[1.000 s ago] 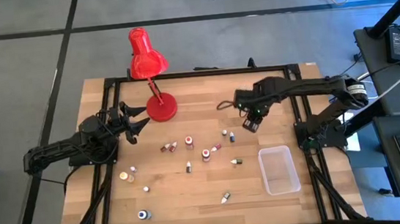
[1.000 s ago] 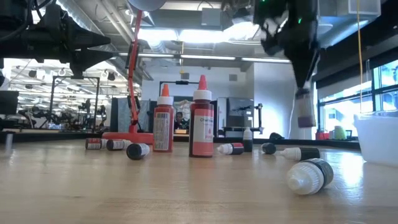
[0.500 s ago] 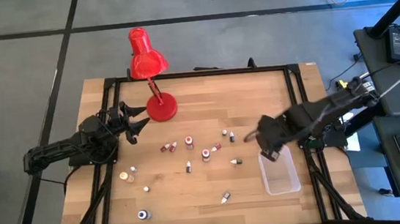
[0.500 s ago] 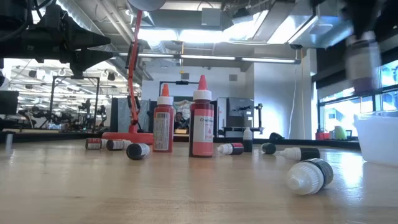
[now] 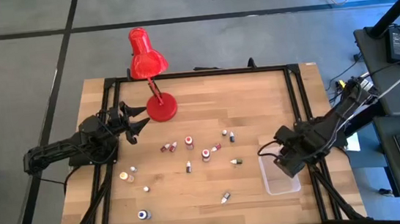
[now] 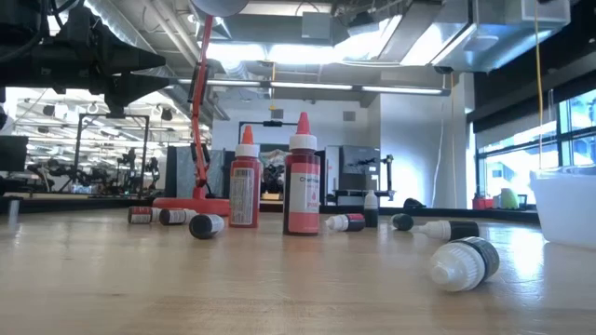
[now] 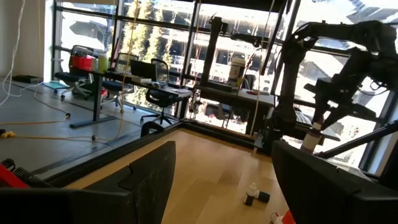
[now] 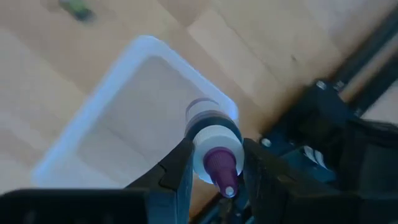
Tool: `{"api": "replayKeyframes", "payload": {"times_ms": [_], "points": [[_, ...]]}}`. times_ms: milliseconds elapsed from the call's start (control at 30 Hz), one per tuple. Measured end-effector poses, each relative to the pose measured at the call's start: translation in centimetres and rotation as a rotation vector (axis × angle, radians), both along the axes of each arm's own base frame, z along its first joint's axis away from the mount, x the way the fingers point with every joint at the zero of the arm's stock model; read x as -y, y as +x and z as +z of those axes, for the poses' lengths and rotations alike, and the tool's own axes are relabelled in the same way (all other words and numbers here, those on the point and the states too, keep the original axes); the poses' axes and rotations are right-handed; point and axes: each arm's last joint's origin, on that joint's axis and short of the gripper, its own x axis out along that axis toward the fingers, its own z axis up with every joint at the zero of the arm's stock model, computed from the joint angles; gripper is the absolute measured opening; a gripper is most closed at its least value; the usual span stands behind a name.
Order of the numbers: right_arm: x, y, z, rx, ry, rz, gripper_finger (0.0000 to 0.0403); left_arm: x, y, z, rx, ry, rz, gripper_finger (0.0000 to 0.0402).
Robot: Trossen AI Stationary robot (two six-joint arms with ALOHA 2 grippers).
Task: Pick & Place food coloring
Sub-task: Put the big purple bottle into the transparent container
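The right gripper [image 8: 211, 163], clamped on a food coloring bottle [image 8: 213, 142], hung above the clear tub [image 5: 279, 171] by the table's right edge; left gripper [image 5: 132, 121] fingers apart near the lamp [image 5: 149, 73]

I count about fourteen little food coloring bottles [image 5: 206, 155] on my table [image 5: 206, 97], one more in my right gripper [image 8: 214, 171], one clear tub [image 5: 275, 186] and one red lamp [image 5: 147, 62].

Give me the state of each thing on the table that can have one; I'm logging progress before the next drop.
Right gripper: shut on a purple-tipped bottle, above the clear tub.
Clear tub: upright, looks empty.
Left gripper: open, holding nothing, near the lamp base.
Red desk lamp: standing; lit or not, cannot tell.
Two red bottles: upright, capped.
Black-and-white bottle: on its side.
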Motion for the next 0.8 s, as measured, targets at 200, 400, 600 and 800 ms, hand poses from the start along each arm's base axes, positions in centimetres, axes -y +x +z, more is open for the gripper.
{"api": "replayKeyframes", "payload": {"times_ms": [200,400,600,800], "points": [[0.5,-0.8,-2.5,0.072,0.056,-0.004,0.0118,0.0,0.0,0.0,0.000,0.000,0.000,0.0259],[1.5,-2.1,-5.0,0.073,0.056,-0.011,0.0118,0.0,0.0,0.0,0.000,0.000,0.000,0.0259],[1.7,-2.3,-6.5,0.108,0.091,-0.006,0.0118,0.0,0.0,0.0,0.000,0.000,0.000,0.0259],[1.8,-2.5,-6.8,0.092,0.079,-0.003,0.0137,0.0,0.0,0.0,0.000,0.000,0.000,0.0259]]}}
